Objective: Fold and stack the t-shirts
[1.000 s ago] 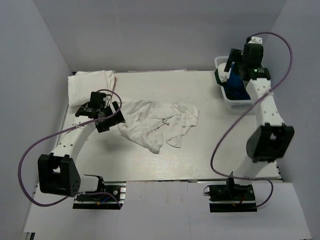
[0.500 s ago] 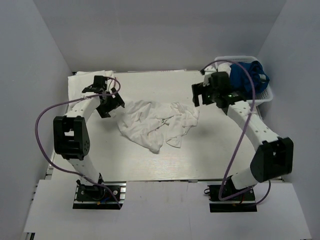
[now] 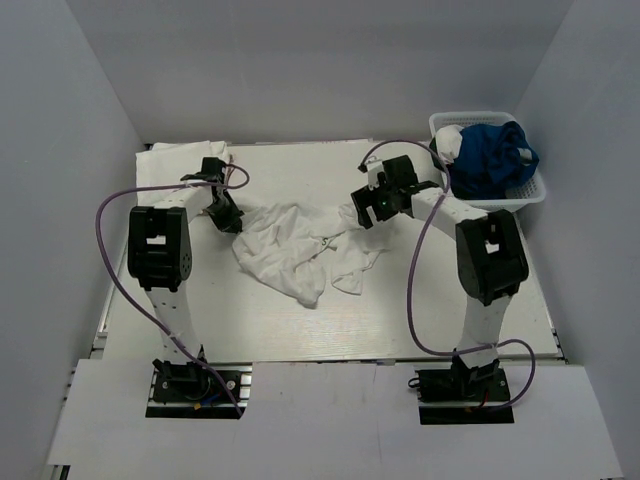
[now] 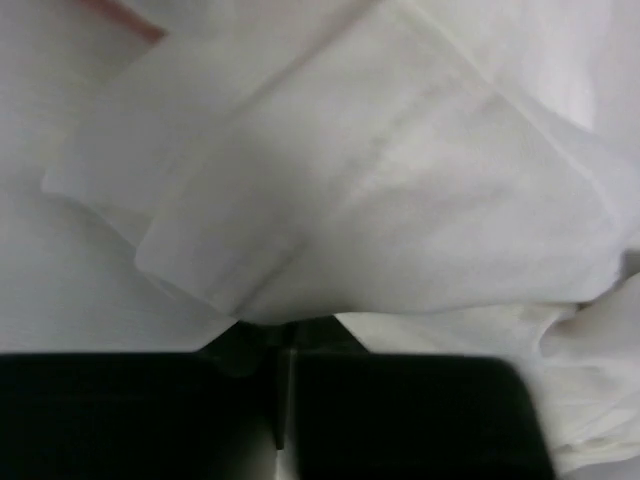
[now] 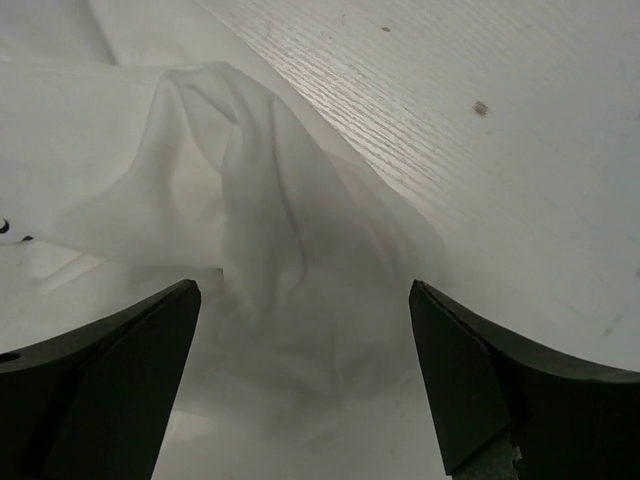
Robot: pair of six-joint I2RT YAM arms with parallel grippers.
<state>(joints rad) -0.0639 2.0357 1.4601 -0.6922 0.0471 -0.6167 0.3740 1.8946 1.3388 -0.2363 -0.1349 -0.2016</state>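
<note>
The counter [image 3: 450, 300] carried one crumpled white t-shirt [image 3: 300, 245]. It lay in the space between the two tools, so each tool had it on its inner side. The heap was wider than it was deep. Its long axis ran roughly from one tool to the other, and one lobe hung toward the arm bases. A flat pile of white folded shirts [image 3: 172, 160] lay on the outer side of the left tool, near it but apart from the crumpled shirt.

The left tool [image 3: 224, 212] was at the left end of the t-shirt. In the left wrist view its fingers were together with only a thin seam between them, and a doubled edge of cloth [image 4: 330, 200] ran down right into that seam. I judged that it was clamped on this edge, though the pinch itself was hidden.

The right tool [image 3: 372, 205] was at the opposite end of the shirt. Its fingers [image 5: 100, 380] stood wide apart and held nothing. A raised fold [image 5: 250, 150] of the shirt lay straight ahead between them, with bare counter just beyond it. For the next grasp the right tool was clearly the nearer one, and the cloth lay directly in front of its open fingers.
</note>
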